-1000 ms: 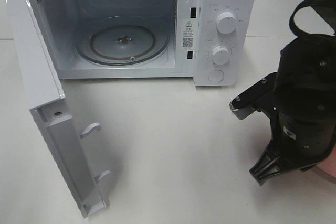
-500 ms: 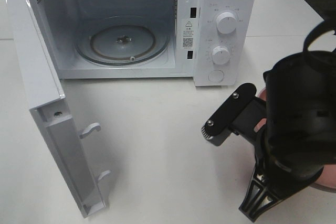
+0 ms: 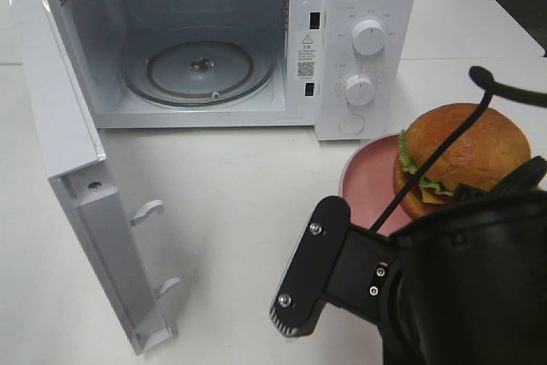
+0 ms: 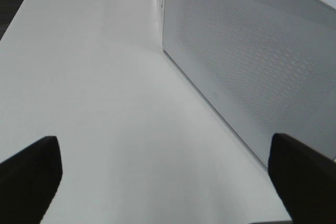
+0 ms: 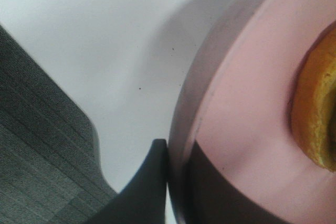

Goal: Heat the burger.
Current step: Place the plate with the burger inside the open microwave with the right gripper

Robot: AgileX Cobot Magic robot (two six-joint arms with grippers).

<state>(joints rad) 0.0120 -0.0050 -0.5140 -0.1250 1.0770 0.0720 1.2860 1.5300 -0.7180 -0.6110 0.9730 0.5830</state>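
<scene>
High view: the right arm (image 3: 466, 292) fills the near corner, covering the near side of the pink plate (image 3: 366, 179) and the lower edge of the burger (image 3: 466, 151). Print beside the microwave dials (image 3: 368, 38), too small to read. Right wrist view: burger's just a blurred sliver at the frame edge. The left gripper (image 4: 168, 182) shows only two dark tips, clipped at the corners.

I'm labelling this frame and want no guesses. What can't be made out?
Exterior high: the right arm hides the pink plate's near side and the burger's front.
Right wrist: the edge cuts off the burger, leaving a bun sliver.
Exterior high: markings around the dials too small.
Left wrist: the left gripper shows only fingertips at the frame's corners.
</scene>
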